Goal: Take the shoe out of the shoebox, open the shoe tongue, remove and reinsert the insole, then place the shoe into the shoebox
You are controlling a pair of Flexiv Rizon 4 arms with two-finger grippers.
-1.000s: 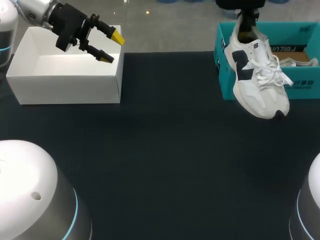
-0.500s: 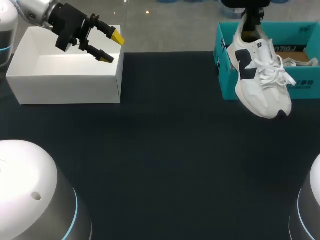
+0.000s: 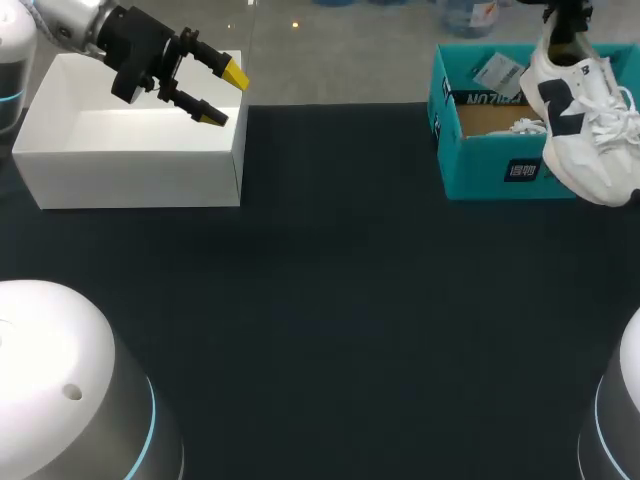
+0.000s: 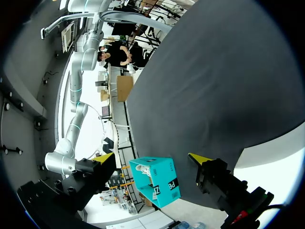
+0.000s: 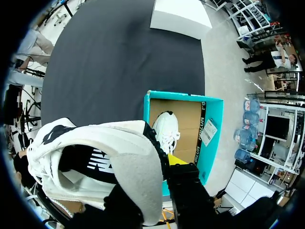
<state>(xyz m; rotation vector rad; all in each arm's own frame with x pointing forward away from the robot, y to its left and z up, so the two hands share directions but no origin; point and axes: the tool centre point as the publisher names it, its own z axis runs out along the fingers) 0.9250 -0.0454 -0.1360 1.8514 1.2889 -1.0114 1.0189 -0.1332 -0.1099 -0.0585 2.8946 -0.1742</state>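
A white sneaker with navy patches (image 3: 585,135) hangs toe-down over the right end of the teal shoebox (image 3: 490,172), near the view's right edge. My right gripper (image 3: 565,15) holds it from above. In the right wrist view my right gripper (image 5: 152,179) is shut on the sneaker's (image 5: 95,157) heel collar, one yellow fingertip (image 5: 174,160) showing beside it. A second white shoe (image 5: 165,130) lies inside the shoebox (image 5: 209,119) below. My left gripper (image 3: 222,95) hovers open above the white box (image 3: 130,165) at the far left. Ahead of my left gripper (image 4: 151,157), the shoebox (image 4: 155,183) stands across the table.
A paper tag (image 3: 495,70) lies in the shoebox's back left corner. The open white box (image 5: 181,16) sits at the table's far left corner. Dark cloth (image 3: 330,300) covers the table between the two boxes.
My right arm has carried the sneaker rightward, from the shoebox's left front to its right end. The left arm has not moved.
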